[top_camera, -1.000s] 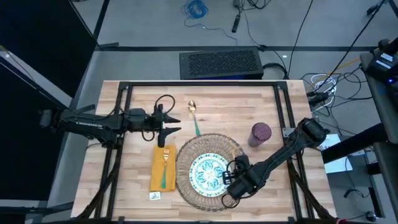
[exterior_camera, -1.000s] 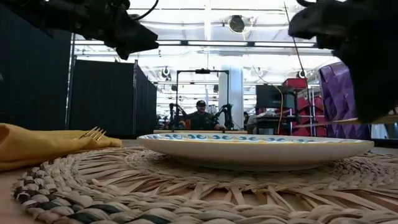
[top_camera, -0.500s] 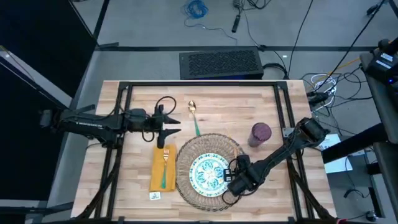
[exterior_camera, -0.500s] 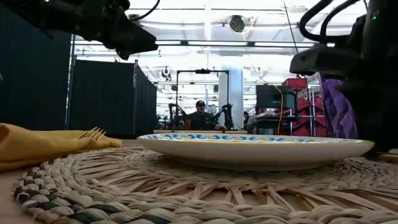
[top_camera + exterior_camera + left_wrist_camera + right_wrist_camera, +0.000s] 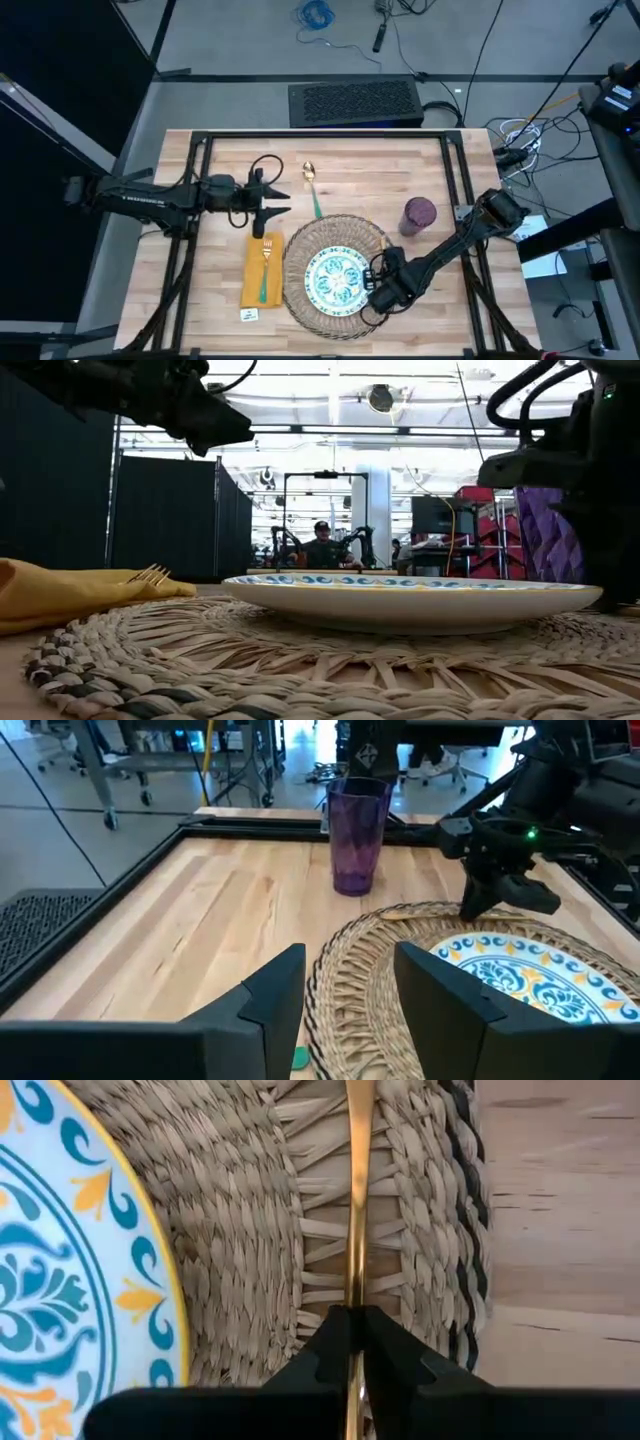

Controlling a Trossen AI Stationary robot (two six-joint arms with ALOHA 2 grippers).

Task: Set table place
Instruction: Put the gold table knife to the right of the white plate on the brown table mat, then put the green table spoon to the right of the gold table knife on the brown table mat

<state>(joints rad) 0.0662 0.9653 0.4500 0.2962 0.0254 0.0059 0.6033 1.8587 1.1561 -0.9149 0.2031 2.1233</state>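
R gripper (image 5: pixel 378 297) sits low over the woven straw mat (image 5: pixel 300 250), at the mat's edge on the R arm's side, just beside the blue-green plate (image 5: pixel 335 278). R wrist view shows what the others don't: the fingers (image 5: pixel 330 1345) are pinched nearly closed on a thin gold utensil handle (image 5: pixel 355 1200). Its long axis runs straight out ahead of the gripper, lying over the mat's braid between the plate rim (image 5: pixel 60 1220) and the mat's dark outer border; which piece of cutlery it is can't be told, the working end is out of frame. High view hides all but one end of this piece under the gripper. L gripper (image 5: pixel 272 204) hangs above the table (image 5: pixel 220 290) just beyond the mustard napkin (image 5: pixel 255 280), fingers spread wide w/ nothing between them; L wrist view confirms the gap (image 5: pixel 350 1000). On the napkin lies a green-handled fork (image 5: pixel 266 268), long axis along the napkin, tines twd the far side. A green-handled spoon (image 5: pixel 312 190) lies beyond the mat, bowl twd the far edge, handle running back to the mat rim. Purple cup (image 5: pixel 419 215) stands upright on the wood just off the mat, on the R side. Low view adds the plate (image 5: pixel 410 595) sitting flat on the mat (image 5: pixel 300 670), fork tines (image 5: pixel 150 573) lifted on the napkin (image 5: pixel 60 595), and a person (image 5: pixel 322 545) far back in the room.
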